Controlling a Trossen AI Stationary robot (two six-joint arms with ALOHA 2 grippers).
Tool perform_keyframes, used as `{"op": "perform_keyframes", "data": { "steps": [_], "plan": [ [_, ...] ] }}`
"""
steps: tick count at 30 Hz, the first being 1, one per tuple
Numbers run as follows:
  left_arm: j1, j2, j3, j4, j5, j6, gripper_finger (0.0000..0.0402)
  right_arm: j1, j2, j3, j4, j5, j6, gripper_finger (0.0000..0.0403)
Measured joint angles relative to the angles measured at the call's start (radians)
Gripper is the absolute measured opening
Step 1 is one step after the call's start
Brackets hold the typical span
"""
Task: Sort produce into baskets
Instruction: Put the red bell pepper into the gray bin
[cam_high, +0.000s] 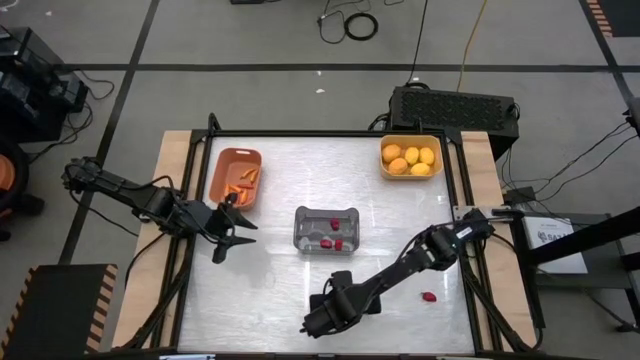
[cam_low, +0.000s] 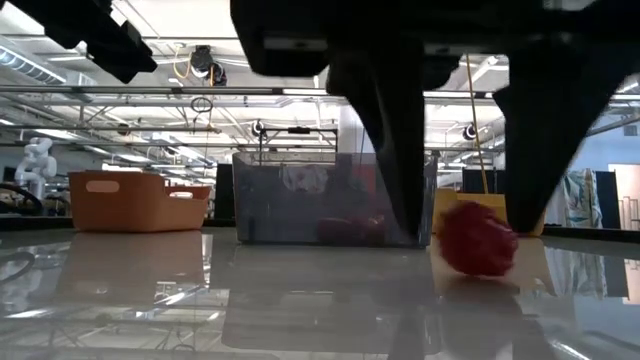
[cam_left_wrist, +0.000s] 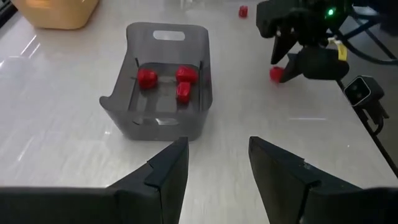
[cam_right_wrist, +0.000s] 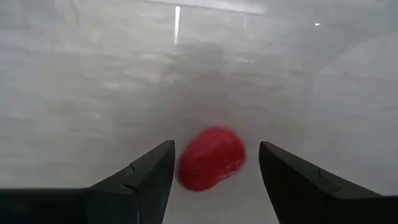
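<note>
Reflecting the ceiling lights, the pale glossy table (cam_high: 300, 290) sits in a black frame on a grey floor crossed by dark lines, with cables and a black box (cam_high: 452, 108) beyond it. The low view looks into a hall with overhead trusses and lamps. No writing is readable anywhere.

The right gripper (cam_right_wrist: 214, 171) hangs low over the near part of the table, its fingers spread apart with a red berry (cam_right_wrist: 211, 157) lying on the surface between them, not clamped. Another berry (cam_high: 429, 297) lies off to that gripper's side.

Ahead of the right gripper stands the grey basket (cam_left_wrist: 163, 43), holding three red berries (cam_left_wrist: 147, 78). Further beyond are the terracotta basket (cam_high: 235, 160) with carrot sticks (cam_high: 246, 181) and the yellow basket (cam_high: 411, 144) with yellow-orange fruits (cam_high: 411, 158).

The left gripper (cam_left_wrist: 214, 165) waits beside the terracotta basket, fingers parted and empty, facing the grey basket.
</note>
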Motion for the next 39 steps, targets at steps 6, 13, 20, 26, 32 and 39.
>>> {"op": "perform_keyframes", "data": {
  "steps": [6,13,20,26,32,39],
  "plan": [
    [0.000,0.000,0.000,-0.002,0.007,-0.025,0.0176,-0.005,0.019,0.000,-0.024,-0.022,-0.027,0.0226],
    [0.000,0.000,0.000,-0.002,0.011,-0.025,0.0176,-0.003,0.019,0.001,0.012,-0.056,-0.026,0.0226],
    [0.000,0.000,0.000,-0.003,0.011,-0.019,0.0176,0.009,0.019,0.001,0.022,-0.063,-0.034,0.0226],
    [0.000,0.000,0.000,-0.003,0.011,-0.014,0.0176,-0.004,0.019,-0.003,0.024,-0.043,-0.053,0.0226],
    [0.000,0.000,0.000,-0.003,0.010,0.001,0.0176,-0.015,0.017,-0.036,0.068,-0.057,-0.112,0.0207],
    [0.000,0.000,0.000,-0.003,0.010,0.000,0.0176,-0.020,0.017,-0.040,0.087,-0.069,-0.153,0.0158]
  ]
}}
